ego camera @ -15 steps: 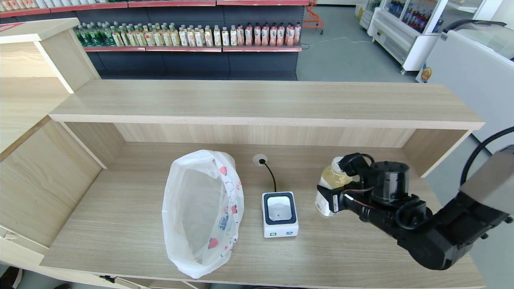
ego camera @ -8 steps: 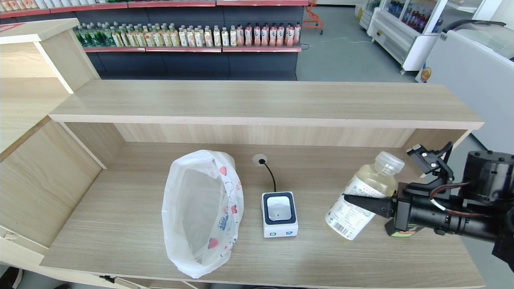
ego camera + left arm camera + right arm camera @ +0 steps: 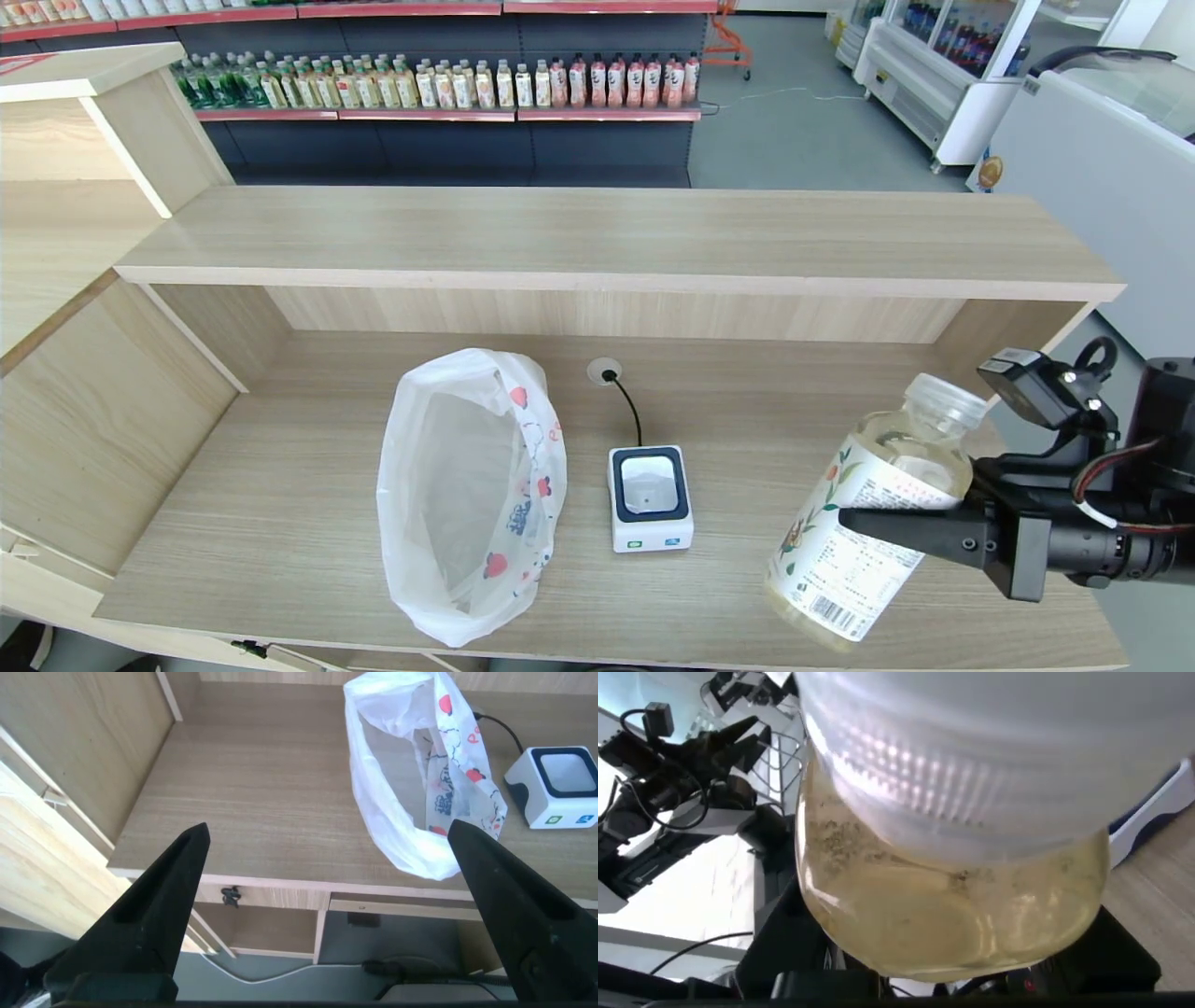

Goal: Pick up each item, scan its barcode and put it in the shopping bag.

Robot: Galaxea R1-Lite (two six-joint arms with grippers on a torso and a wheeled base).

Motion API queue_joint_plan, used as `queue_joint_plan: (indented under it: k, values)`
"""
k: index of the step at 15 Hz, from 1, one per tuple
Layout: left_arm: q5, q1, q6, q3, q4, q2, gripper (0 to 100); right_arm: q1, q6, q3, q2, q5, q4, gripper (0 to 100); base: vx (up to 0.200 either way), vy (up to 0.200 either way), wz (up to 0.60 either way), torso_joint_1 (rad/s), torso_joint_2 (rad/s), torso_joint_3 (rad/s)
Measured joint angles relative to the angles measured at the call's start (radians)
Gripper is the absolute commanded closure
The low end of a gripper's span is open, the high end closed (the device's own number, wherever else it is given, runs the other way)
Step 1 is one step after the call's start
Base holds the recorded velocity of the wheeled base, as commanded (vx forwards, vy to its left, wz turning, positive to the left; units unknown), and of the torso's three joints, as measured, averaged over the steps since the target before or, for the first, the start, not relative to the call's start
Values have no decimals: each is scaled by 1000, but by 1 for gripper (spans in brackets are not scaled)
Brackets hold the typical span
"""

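Since 0.5 s ago the right gripper has carried the bottle further into the lower right of the head view. Its jaws clamp the bottle's middle, across the label. The bottle's long axis tilts, with the cap toward the upper right and the base and barcode toward the lower left. It is right of the scanner and the shopping bag. The left gripper hangs with its jaws spread wide above the counter edge.

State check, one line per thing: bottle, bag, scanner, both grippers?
bottle, gripped, tilted, cap on
right gripper, shut on the bottle
left gripper, open, empty
shopping bag, mouth open, nothing seen inside
scanner, window facing up, cable attached
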Motion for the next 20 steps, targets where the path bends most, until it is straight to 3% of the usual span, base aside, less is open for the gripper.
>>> queue_joint_plan:
  k: [10,20]
  values:
    - [0,0,0,0,0,0,0,123,0,16,-11,-4,34,100,0,0,0,0,0,0]
    - [0,0,0,0,0,0,0,134,-2,20,-25,-13,40,100,0,0,0,0,0,0]
